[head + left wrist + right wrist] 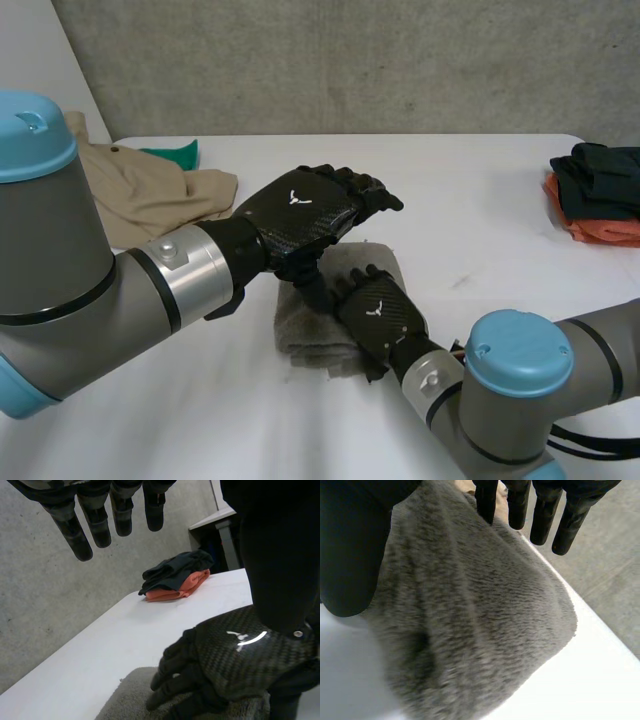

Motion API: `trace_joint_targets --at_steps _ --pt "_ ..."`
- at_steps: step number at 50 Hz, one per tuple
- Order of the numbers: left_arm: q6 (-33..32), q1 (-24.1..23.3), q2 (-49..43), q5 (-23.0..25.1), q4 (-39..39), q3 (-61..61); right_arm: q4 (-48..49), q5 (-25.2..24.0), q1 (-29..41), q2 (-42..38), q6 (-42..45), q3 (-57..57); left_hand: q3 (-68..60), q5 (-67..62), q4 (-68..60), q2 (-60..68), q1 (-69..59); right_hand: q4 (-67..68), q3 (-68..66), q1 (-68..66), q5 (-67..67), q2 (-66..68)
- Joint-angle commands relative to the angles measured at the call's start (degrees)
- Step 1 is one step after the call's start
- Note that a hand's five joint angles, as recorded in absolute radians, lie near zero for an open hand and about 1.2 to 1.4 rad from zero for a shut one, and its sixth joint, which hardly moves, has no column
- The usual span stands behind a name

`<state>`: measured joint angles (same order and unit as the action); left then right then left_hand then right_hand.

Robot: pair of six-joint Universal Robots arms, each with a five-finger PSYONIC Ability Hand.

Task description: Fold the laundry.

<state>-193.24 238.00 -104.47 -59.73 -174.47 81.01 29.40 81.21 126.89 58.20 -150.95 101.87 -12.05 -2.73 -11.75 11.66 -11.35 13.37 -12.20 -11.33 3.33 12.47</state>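
A grey fluffy towel lies folded into a small thick bundle on the white table, near the front middle. My right hand rests palm down on the towel's right part, fingers relaxed and open; the left wrist view shows the right hand lying flat on the towel. My left hand hovers well above the towel's far end, fingers straight and open, holding nothing. In the right wrist view the right hand's straight fingers reach over the towel's pile.
A beige garment and a green cloth lie at the table's back left. A stack of folded dark and orange clothes sits at the right edge, and the stack also appears beyond the left hand's fingertips.
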Motion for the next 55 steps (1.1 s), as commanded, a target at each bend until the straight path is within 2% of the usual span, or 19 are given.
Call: trace_joint_targets --at_steps 1,8,11,18,23,24,25,26,33,36,38,42,47,52,55 --pt "0.14 0.01 -0.03 -0.21 -0.17 0.03 1.53 0.97 -0.06 -2.65 -0.31 -3.61 0.15 0.83 -0.15 0.24 -0.54 2.42 -3.58 -4.45 2.46 3.32" --pt "0.14 -0.08 -0.03 -0.29 -0.17 0.20 1.27 0.97 -0.06 -5.73 -0.57 -7.12 0.15 0.83 -0.15 0.24 -0.54 21.41 -22.58 -23.45 21.45 22.31" --pt "0.05 -0.08 -0.03 -0.21 -0.17 0.20 1.71 0.79 -0.15 -5.82 -1.18 -8.26 0.15 0.83 -0.15 0.24 -0.54 36.03 -37.20 -38.07 36.07 36.93" --pt "0.14 -0.08 -0.03 -0.21 -0.17 0.20 1.53 0.88 -0.15 -6.43 -1.97 -11.60 0.15 0.83 -0.15 0.24 -0.54 46.48 -47.65 -48.52 46.53 47.38" --pt "0.14 0.01 -0.03 -0.21 -0.08 0.20 1.45 0.79 -0.24 -6.96 -2.94 -13.27 0.15 0.83 -0.15 0.24 -0.54 44.51 -45.67 -46.54 44.55 45.41" --pt "0.05 0.01 -0.03 -0.21 -0.08 0.20 1.36 0.88 -0.24 -7.05 -3.03 -13.54 0.15 0.83 -0.15 0.24 -0.54 39.32 -40.49 -41.36 39.37 40.22" --pt "0.14 0.01 -0.03 -0.29 -0.08 0.20 0.92 0.97 -0.24 -7.13 -3.12 -13.98 0.15 0.83 -0.15 0.24 -0.54 27.28 -28.45 -29.32 27.32 28.18" --pt "0.14 0.01 0.06 -0.29 -0.08 0.11 0.83 1.05 -0.24 -7.22 -3.12 -14.15 0.15 0.83 -0.15 0.24 -0.54 23.66 -24.83 -25.70 23.71 24.56" --pt "0.14 0.01 0.06 -0.21 -0.17 0.20 -0.31 0.79 -0.59 -7.93 -2.94 -14.42 0.15 0.83 -0.15 0.24 -0.54 19.75 -20.92 -21.79 19.80 20.65" --pt "0.14 0.01 0.06 -0.29 -0.08 0.20 -0.22 0.44 -0.59 -8.10 -3.03 -14.42 0.15 0.83 -0.15 0.24 -0.54 27.46 -28.63 -29.50 27.50 28.36" --pt "0.14 0.01 0.06 -0.29 -0.08 0.20 0.47 0.35 -0.59 -8.10 -3.03 -14.42 0.15 0.83 -0.15 0.24 -0.54 43.71 -44.87 -45.74 43.75 44.61" --pt "0.14 -0.08 0.06 -0.29 -0.08 0.20 0.65 -0.70 -0.68 -8.19 -2.94 -14.86 0.15 0.83 -0.15 0.24 -0.54 66.55 -67.72 -68.59 66.59 67.45" --pt "0.14 0.01 0.06 -0.29 -0.08 0.20 0.65 -1.93 -1.47 -8.10 -2.85 -15.65 0.15 0.83 -0.15 0.24 -0.54 66.63 -67.80 -68.67 66.67 67.53" --pt "0.14 0.18 0.23 -0.29 -0.08 0.11 0.65 -2.28 -6.30 -7.40 -2.41 -17.32 -0.02 0.66 -0.31 0.41 -0.71 66.63 -67.80 -68.67 66.67 67.53" --pt "0.14 0.71 0.94 -0.29 -0.08 0.11 0.57 -4.30 -8.93 -7.48 -1.89 -20.21 -0.02 0.66 -0.31 0.41 -0.71 66.63 -67.80 -68.67 66.67 67.53"
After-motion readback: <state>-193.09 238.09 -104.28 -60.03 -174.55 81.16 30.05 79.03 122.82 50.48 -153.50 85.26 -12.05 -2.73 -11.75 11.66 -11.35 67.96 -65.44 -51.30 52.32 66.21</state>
